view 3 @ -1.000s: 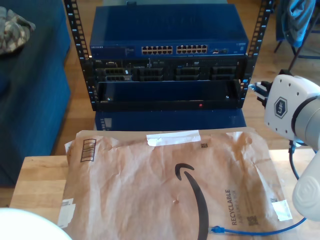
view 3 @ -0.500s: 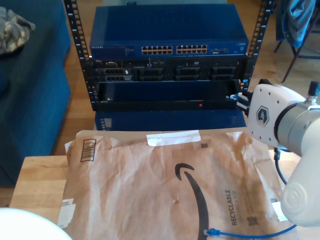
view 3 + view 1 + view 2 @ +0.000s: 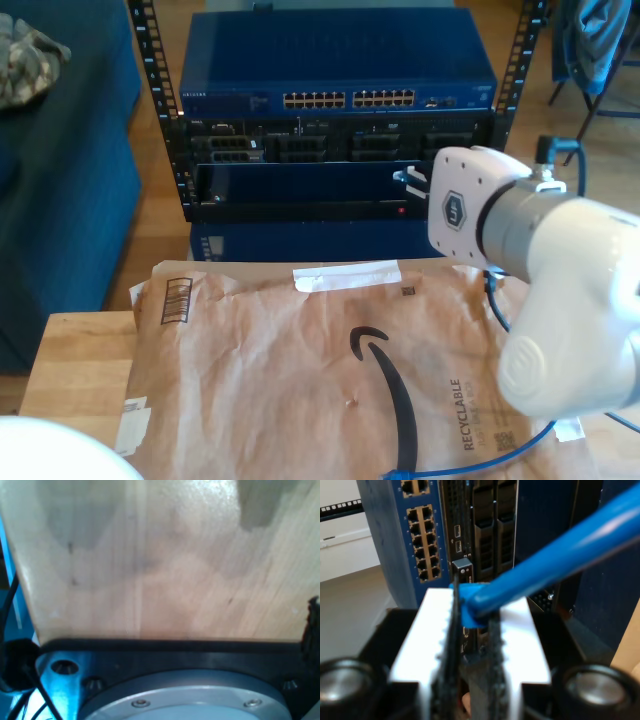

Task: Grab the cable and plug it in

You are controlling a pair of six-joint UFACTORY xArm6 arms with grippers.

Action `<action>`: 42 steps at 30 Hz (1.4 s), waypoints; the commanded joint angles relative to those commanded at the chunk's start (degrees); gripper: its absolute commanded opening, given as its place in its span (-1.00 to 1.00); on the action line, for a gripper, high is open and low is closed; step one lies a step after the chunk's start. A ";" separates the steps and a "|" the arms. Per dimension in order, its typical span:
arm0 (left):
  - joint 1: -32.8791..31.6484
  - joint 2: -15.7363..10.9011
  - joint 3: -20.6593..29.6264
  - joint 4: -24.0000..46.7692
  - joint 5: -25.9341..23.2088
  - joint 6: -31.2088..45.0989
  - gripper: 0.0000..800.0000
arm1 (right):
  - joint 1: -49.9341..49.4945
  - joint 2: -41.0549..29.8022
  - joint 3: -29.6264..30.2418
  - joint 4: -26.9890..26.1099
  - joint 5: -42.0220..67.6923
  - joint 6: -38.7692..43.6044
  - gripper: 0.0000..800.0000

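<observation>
The bright-blue cable [image 3: 545, 560] is pinched between the white pads of my second gripper [image 3: 475, 607], which is shut on it close to one end. In the exterior view that gripper [image 3: 407, 180] hangs in front of the dark rack shelf, below the blue network switch [image 3: 340, 60] and its row of ports [image 3: 350, 99]. The rest of the cable [image 3: 470, 462] trails down behind the arm and lies across the near edge of the brown envelope [image 3: 300, 370]. The second wrist view has the switch ports [image 3: 422, 540] a short way ahead, off to one side of the jaws.
The first wrist view looks at bare wood [image 3: 150, 565] above a black mount plate [image 3: 165, 652]. A wooden table [image 3: 70, 360] carries the envelope. A white rounded part [image 3: 50, 450] sits at the exterior view's bottom left. A blue sofa [image 3: 60, 180] stands at that view's left.
My second gripper has swung from the exterior view's right edge leftward to the front of the rack, with the cable in it. The cable's loose end slid leftward along the envelope's near edge.
</observation>
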 joint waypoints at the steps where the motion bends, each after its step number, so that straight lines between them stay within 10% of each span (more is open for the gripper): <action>1: 0.00 0.00 0.00 0.00 0.00 0.00 1.00 | 0.09 1.05 -0.18 0.00 -0.97 0.00 -0.99; 30: 0.00 0.00 0.00 0.00 0.00 0.00 1.00 | 1.93 14.15 -8.00 -2.64 -4.92 -0.70 -0.99; 42: 0.00 0.00 0.00 0.00 0.00 0.00 1.00 | 1.93 18.99 -7.38 -5.71 -23.74 -0.70 -0.99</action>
